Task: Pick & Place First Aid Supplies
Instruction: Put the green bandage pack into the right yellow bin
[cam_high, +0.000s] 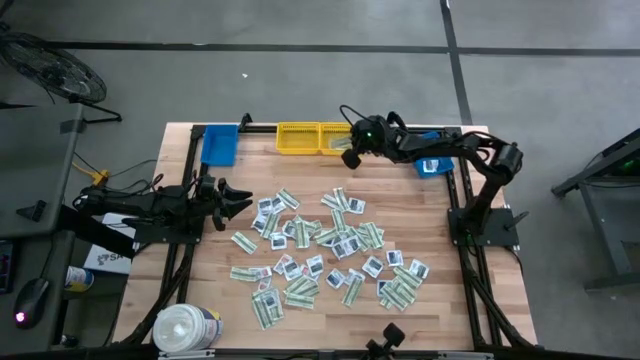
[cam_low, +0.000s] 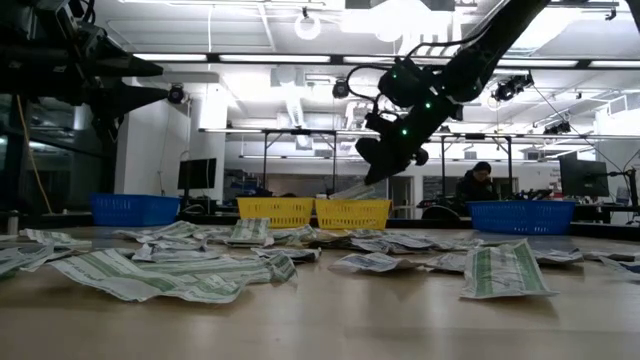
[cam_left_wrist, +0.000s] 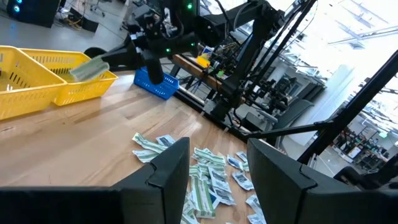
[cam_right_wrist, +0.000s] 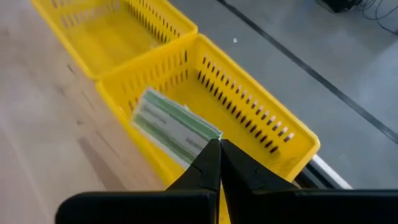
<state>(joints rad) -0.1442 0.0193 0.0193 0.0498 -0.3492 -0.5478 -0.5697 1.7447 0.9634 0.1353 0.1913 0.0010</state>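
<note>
Many small paper packets, the first aid supplies (cam_high: 330, 250), lie scattered over the middle of the wooden table. My right gripper (cam_right_wrist: 219, 149) is at the far edge, above the right-hand yellow bin (cam_right_wrist: 255, 106), shut on one long green-white strip packet (cam_right_wrist: 171, 127). The low view shows this packet (cam_low: 355, 190) in the air just above the bin. My left gripper (cam_high: 245, 197) waits at the table's left side, open, with nothing between its fingers (cam_left_wrist: 168, 165). My right gripper pinches the green-white packet by one end (cam_right_wrist: 208, 142) between its two fingertips. The fingers slant down toward the table's far edge. The packet sticks out ahead of the fingers, lifted clear, over the inside of the yellow bin.
A second yellow bin (cam_high: 298, 138) stands left of the first. Blue bins stand at the far left (cam_high: 220, 143) and far right (cam_high: 432, 160). A big white tub (cam_high: 185, 328) sits at the near left corner. A person (cam_low: 480, 185) is in the room behind.
</note>
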